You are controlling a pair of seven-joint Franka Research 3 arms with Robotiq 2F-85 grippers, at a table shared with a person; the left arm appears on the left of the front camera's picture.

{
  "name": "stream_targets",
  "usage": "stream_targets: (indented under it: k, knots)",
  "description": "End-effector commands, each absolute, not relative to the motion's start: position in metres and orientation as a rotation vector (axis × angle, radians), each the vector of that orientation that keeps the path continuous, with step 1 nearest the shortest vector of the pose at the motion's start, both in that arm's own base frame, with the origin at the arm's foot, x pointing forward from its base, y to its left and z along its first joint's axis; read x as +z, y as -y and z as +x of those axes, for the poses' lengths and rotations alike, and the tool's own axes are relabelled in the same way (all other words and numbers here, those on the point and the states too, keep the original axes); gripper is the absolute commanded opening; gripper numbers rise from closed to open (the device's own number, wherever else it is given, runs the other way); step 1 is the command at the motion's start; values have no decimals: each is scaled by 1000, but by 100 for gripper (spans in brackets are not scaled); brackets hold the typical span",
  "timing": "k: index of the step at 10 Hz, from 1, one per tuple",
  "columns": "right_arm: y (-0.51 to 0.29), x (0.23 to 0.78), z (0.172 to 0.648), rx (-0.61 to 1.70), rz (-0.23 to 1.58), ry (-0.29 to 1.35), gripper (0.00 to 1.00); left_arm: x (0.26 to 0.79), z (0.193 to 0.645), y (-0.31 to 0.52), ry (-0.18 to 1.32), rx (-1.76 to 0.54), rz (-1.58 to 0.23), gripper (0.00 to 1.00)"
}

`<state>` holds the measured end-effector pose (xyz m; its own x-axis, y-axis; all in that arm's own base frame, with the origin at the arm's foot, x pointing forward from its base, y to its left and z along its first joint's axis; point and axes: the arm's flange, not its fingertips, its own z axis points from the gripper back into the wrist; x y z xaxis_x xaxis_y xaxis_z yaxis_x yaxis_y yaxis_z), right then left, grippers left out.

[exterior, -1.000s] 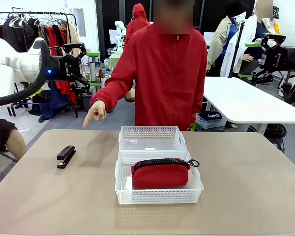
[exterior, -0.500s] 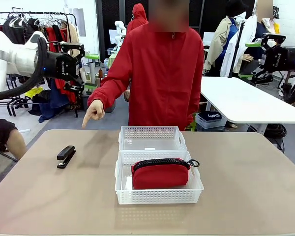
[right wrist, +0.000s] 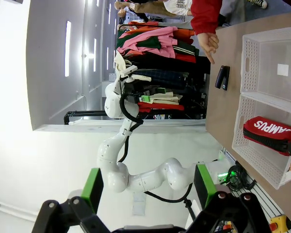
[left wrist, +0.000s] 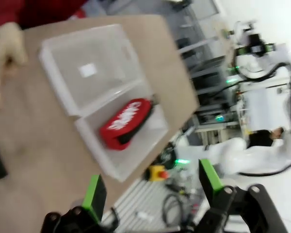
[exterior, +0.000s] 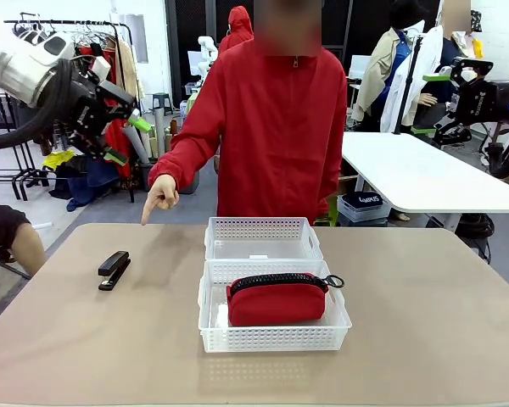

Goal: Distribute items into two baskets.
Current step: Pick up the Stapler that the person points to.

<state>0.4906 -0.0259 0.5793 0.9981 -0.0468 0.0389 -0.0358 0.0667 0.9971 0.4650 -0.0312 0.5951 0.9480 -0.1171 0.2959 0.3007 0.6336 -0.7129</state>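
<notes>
Tan bench (exterior: 424, 322) in a busy workshop-type room. There's a clothes rack (exterior: 59, 34) off to my left and a white table (exterior: 416, 170) further back on my right. A person in a red jacket stands at the far side, their hand (exterior: 163, 193) pointing a finger down over the bench's far left part.

Two white lattice baskets sit mid-bench, touching, one behind the other. The far basket (exterior: 261, 229) has a little white sticker on its clear bottom. The near basket (exterior: 271, 337) has the red pouch (exterior: 276, 303) lying in it, zipper on top, pull loop toward my right.

The stapler (exterior: 114, 270) lies on bare bench, well left of both baskets.

My left claw (exterior: 125, 140) is high over the bench's left side, fingers spread apart and gripping nothing, with the stapler well below it. My right claw (exterior: 431, 103) is way off to the right and high up, also spread wide, well apart from the pouch and baskets.
</notes>
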Motion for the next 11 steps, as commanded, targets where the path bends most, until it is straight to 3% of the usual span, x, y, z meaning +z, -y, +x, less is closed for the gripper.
stream_targets:
  k: [1,4,6,11]
  knots:
    - [23,580,488,-15,1500,80,100,595,478,30,173,-250,-655,100]
    - [23,580,488,-15,1500,80,100,575,492,45,249,-305,-338,100]
    - [23,580,488,-15,1500,80,100,552,497,63,220,-333,-144,100]
    - [23,580,488,-15,1500,80,100,525,498,77,165,-417,-86,100]
